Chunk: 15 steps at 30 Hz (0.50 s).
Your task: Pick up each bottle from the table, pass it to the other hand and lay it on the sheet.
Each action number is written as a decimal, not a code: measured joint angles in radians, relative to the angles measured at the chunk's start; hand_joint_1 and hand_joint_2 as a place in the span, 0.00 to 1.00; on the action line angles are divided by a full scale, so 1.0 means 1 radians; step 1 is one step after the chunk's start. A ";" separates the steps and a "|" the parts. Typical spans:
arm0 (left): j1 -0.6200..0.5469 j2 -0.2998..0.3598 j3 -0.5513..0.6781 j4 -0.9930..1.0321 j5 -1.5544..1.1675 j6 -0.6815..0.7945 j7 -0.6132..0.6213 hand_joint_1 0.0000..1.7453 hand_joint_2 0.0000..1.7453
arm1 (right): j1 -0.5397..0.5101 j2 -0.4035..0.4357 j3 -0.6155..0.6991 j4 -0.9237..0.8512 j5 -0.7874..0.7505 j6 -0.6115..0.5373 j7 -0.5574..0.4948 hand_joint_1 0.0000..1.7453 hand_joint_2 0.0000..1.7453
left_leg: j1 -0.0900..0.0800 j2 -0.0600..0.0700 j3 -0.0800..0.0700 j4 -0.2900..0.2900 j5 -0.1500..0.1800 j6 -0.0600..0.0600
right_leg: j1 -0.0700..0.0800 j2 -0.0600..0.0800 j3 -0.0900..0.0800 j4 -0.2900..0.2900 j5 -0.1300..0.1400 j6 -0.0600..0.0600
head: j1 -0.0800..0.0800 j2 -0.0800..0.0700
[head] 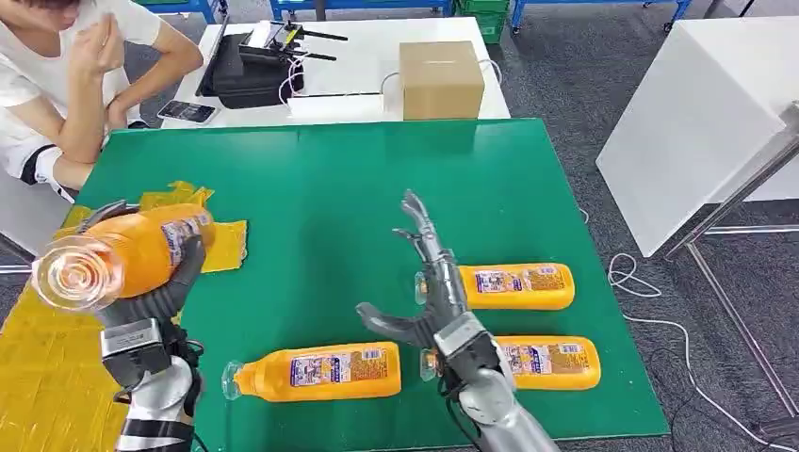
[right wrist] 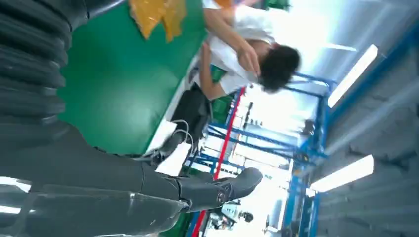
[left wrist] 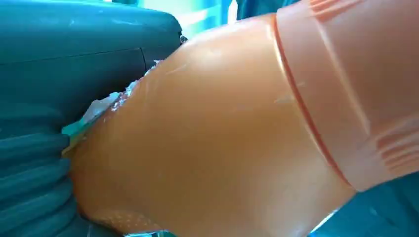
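Bottle (left wrist: 222,138) hiding left robot hand (head: 155,292) fingers, blurred

Three bottles on table, one held over sheet
Sheet (head: 57,367) at left; bottles (head: 320,370) (head: 518,285) (head: 551,363) lie centre and right; box (head: 441,79) behind.

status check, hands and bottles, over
Left robot hand grips bottle over yellow sheet. Right robot hand open, empty. Three bottles lie on green table. Nothing in the way.

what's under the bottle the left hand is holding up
Under the held bottle in the left hand, the yellow sheet shows on the green table; the patch directly behind the bottle is hidden.
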 measured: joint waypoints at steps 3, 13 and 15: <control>-0.005 -0.017 0.090 0.003 -0.093 0.001 0.000 1.00 1.00 | 0.029 -0.027 -0.031 -0.054 -0.034 0.050 -0.012 0.00 1.00 | 0.000 0.000 0.000 0.000 0.000 0.000 | 0.000 0.000 0.000 0.000 0.000 0.000 | -0.001 0.000; -0.009 -0.052 0.214 0.007 -0.223 0.002 0.000 1.00 1.00 | 0.065 -0.063 -0.065 -0.115 -0.046 0.066 -0.018 0.00 1.00 | 0.000 0.000 0.000 0.000 0.000 0.000 | 0.000 0.000 0.000 0.000 0.000 0.000 | 0.000 0.000; -0.008 -0.065 0.253 -0.010 -0.436 0.002 0.000 1.00 1.00 | 0.073 -0.069 -0.070 -0.119 -0.052 0.067 -0.024 0.00 1.00 | 0.000 0.000 0.000 0.000 0.000 0.000 | 0.000 0.000 0.000 0.000 0.000 0.000 | 0.000 0.000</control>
